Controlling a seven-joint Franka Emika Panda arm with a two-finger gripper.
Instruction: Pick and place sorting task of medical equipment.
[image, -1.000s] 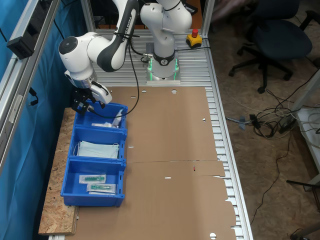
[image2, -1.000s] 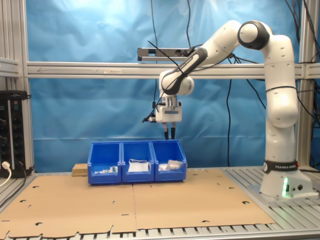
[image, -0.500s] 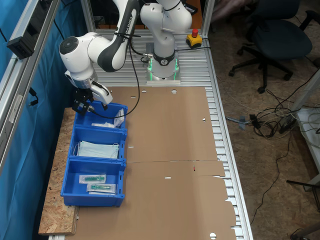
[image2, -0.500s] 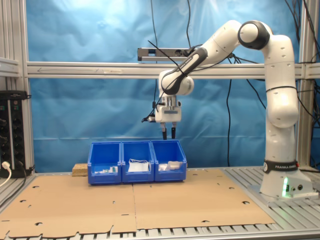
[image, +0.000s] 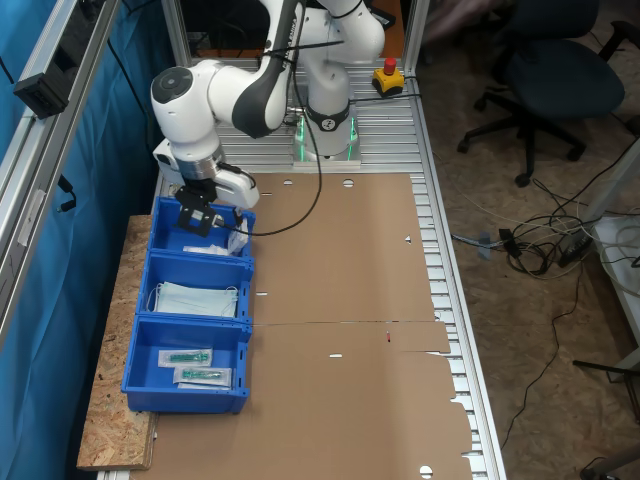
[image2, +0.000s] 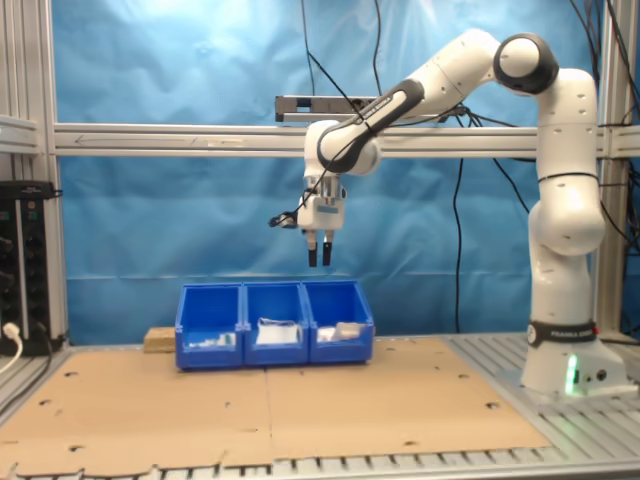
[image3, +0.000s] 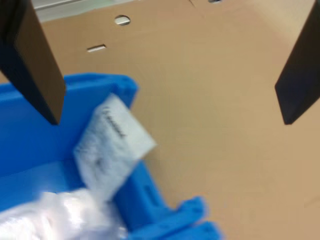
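The medical equipment, a small white sealed packet (image3: 113, 142), leans tilted against the inner corner wall of the end compartment of the blue bin (image: 247, 262). It also appears as a white packet (image: 237, 239) in the first exterior view and a packet (image2: 345, 329) in the second exterior view. More white packets (image: 204, 249) lie flat in the same compartment. My gripper (image: 195, 215) hangs well above that compartment, also seen as the gripper (image2: 319, 259) over the bin (image2: 275, 350). In the wrist view the gripper (image3: 170, 120) is open, its dark fingers (image3: 37, 65) wide apart with nothing between them.
Pale-blue face masks (image: 195, 298) fill the middle compartment and clear packets with green-tipped instruments (image: 195, 365) the near one. Brown cardboard (image: 350, 330) covers the table. The robot base (image: 325, 130) and a red stop button (image: 388, 75) stand at the back. A blue curtain (image2: 150, 220) hangs behind the bin.
The gripper has risen and shifted away from the blue curtain, toward the bin's table-side wall. It has opened wider and is empty. The packets have not moved.
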